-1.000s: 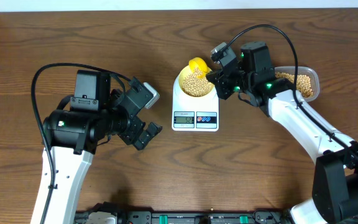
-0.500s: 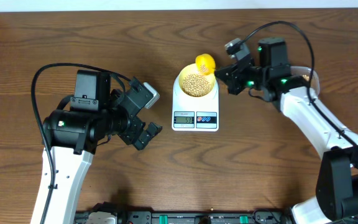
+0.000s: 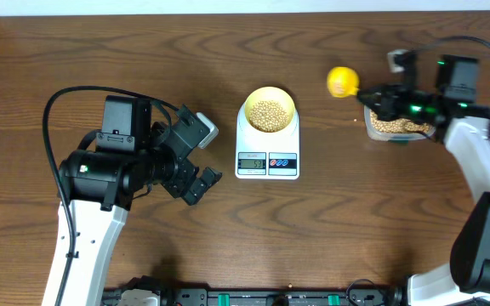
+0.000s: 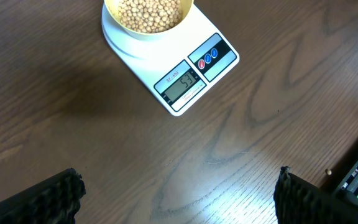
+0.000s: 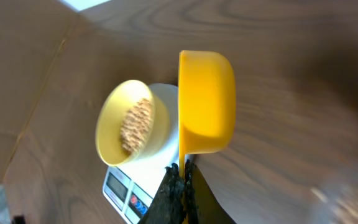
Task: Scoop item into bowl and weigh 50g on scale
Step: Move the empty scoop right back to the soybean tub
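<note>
Being clamped by the right end effector (image 5: pixel 182 179), the scoop (image 5: pixel 207 102) is held up. The left end effector (image 3: pixel 209 155) is spread apart.

You have one scale (image 3: pixel 267 157) on one table (image 3: pixel 100 51). On the scale you can count one display (image 4: pixel 181 85) and three buttons: one red button (image 4: pixel 202 63) and two blue buttons (image 4: pixel 213 55). Tally one bowl (image 3: pixel 246 108), one scoop (image 3: pixel 342 82), one tub (image 3: pixel 390 137) and two grippers: left gripper (image 4: pixel 178 177), right gripper (image 5: pixel 180 180). The beans (image 3: pixel 268 116) are too many for you to count singly; note two lots, one in the bowl and one in the tub.
</note>
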Tool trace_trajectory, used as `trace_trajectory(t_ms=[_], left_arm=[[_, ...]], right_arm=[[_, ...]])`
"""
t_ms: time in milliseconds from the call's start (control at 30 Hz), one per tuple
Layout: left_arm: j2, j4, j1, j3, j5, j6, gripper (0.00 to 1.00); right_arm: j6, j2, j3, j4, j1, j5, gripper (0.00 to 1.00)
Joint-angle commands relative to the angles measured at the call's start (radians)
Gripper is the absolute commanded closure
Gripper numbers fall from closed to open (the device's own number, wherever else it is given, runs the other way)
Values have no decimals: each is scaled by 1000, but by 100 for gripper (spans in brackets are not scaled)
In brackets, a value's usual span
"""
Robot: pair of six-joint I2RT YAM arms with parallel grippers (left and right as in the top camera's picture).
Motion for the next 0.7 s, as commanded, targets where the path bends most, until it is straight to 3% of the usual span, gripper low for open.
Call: trace_trajectory(t_ms=[0,133,267,467,667], left_arm=[[-2,-2,3,-3,-6,6,0],[-2,-2,3,-3,-6,6,0],[-2,-2,3,-3,-6,6,0],[-2,-2,3,-3,-6,6,0],[-2,-2,3,-3,-6,6,0]], right_arm=[[-79,-58,8,-84,-94,-43,99],[-155,-138,8,-182,-202,7,99],[-293,-244,8,-309,-236,320,99],[-315,-257,6,-364,-164,602,99],[-315,-214,5,-315,27,1016,99]])
